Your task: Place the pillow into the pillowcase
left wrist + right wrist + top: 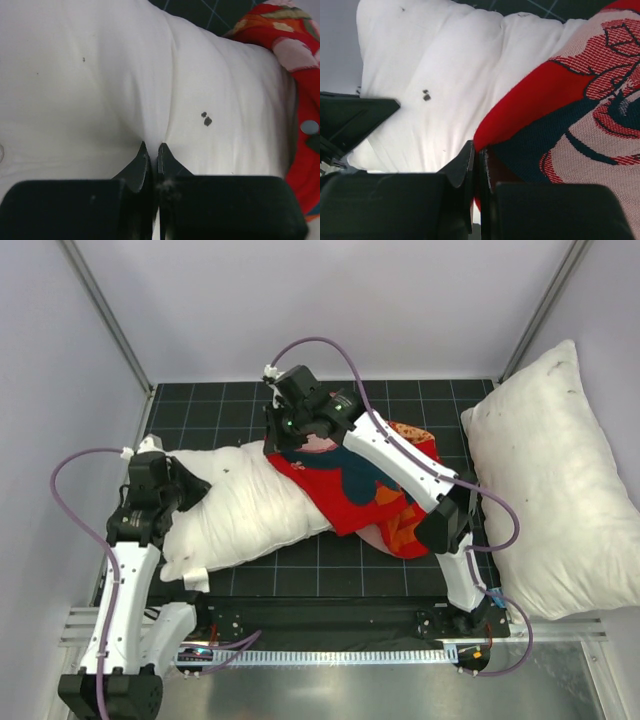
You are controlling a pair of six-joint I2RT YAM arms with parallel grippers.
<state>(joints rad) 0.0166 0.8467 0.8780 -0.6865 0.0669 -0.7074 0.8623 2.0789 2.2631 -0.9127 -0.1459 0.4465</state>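
Note:
The plump white pillow (240, 505) lies across the mat's left half, its right end under the red pillowcase (345, 485). My left gripper (195, 490) is shut on a pinched fold of the pillow (125, 75) at its left end. My right gripper (283, 440) is shut on the red hem of the pillowcase (530, 95) at the pillow's far side. In the right wrist view the pillow (445, 65) fills the left and the printed case the right. The pillowcase (295, 45) shows at the right edge of the left wrist view.
A larger white pillow (560, 480) with dark specks leans over the mat's right edge. The black gridded mat (330, 570) shows along the front and back. Grey walls stand close on the left, back and right.

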